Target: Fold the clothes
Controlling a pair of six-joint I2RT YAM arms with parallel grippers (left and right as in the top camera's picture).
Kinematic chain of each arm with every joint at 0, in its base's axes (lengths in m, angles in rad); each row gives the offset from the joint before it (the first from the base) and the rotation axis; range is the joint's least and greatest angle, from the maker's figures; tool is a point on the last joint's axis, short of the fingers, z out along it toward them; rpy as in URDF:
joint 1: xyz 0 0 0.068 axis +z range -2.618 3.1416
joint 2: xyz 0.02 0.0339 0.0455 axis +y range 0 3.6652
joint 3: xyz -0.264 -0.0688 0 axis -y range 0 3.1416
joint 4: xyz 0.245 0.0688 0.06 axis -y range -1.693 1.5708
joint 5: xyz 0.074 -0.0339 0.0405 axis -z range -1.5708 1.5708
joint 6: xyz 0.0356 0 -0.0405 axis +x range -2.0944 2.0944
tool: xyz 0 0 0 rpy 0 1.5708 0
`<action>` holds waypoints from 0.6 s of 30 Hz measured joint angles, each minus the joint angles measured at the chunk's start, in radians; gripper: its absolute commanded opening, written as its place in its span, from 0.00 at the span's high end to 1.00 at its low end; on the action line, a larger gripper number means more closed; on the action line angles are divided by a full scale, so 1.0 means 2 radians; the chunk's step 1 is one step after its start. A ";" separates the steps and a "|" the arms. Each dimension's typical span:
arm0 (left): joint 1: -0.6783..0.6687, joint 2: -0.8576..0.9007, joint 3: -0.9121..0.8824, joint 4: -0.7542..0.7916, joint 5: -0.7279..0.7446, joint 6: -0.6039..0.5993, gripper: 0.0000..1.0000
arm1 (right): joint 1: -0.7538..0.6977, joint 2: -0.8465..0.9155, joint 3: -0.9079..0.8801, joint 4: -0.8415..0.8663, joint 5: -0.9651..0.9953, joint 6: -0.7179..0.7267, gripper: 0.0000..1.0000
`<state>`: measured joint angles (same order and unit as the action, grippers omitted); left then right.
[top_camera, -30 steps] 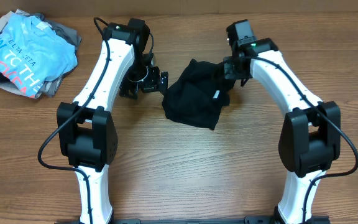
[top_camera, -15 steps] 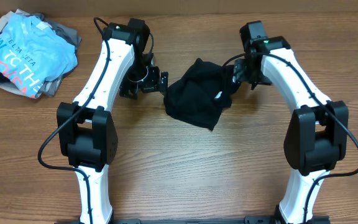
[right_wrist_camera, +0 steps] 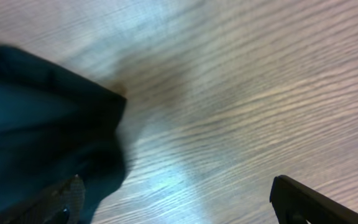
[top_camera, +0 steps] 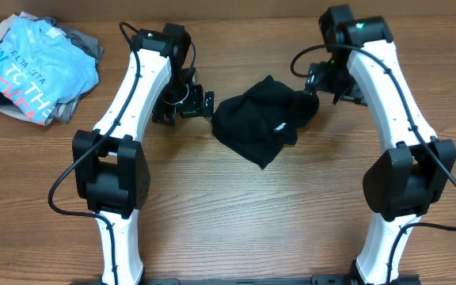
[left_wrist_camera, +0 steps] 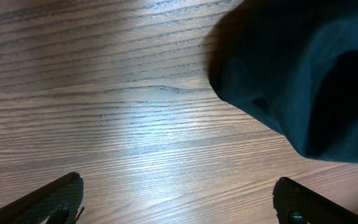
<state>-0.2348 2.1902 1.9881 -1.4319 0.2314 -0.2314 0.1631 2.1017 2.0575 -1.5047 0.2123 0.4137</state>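
The clothes, a black T-shirt (top_camera: pixel 256 123), lie crumpled in a heap at the middle of the wooden table, a small white label (top_camera: pixel 279 127) showing. My left gripper (top_camera: pixel 203 105) stands open just off the heap's left edge; in the left wrist view the left gripper (left_wrist_camera: pixel 179 200) spans bare wood, with the black T-shirt (left_wrist_camera: pixel 303 68) ahead to the right. My right gripper (top_camera: pixel 323 85) is open at the heap's upper right corner. In the right wrist view the right gripper (right_wrist_camera: pixel 182 200) holds nothing, and the black T-shirt (right_wrist_camera: pixel 36 124) bunches beside its left finger (right_wrist_camera: pixel 67 198).
A pile of other garments sits at the table's far left corner: a light blue T-shirt (top_camera: pixel 30 67) with lettering on top of grey garments (top_camera: pixel 85 41). Both white arms flank the heap. Bare wood table (top_camera: pixel 244 214) stretches toward the front.
My right gripper has opened, let go of the black T-shirt and swung back and to the right. The heap has shifted slightly right. The left arm has not moved.
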 measured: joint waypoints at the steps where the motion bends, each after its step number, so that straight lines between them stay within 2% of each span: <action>1: 0.000 0.000 0.000 0.000 0.000 0.000 0.00 | 0.000 0.000 0.006 -0.007 -0.001 0.000 0.00; 6: 0.000 0.000 0.000 -0.001 0.000 0.000 0.00 | 0.000 0.000 0.006 -0.024 -0.016 0.001 0.00; 9: 0.000 0.000 0.000 -0.001 0.000 0.000 0.00 | 0.000 0.000 0.005 -0.023 -0.061 -0.010 0.02; 13: 0.000 0.000 0.000 -0.001 0.000 0.000 0.00 | 0.005 0.000 0.005 -0.017 -0.160 -0.071 0.05; 18: 0.001 0.000 0.000 0.000 0.000 -0.001 0.00 | 0.046 0.000 -0.001 0.001 -0.206 -0.153 0.00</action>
<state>-0.2329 2.1902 1.9881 -1.4315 0.2314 -0.2325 0.2546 2.1014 2.0548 -1.5032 -0.1993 0.1070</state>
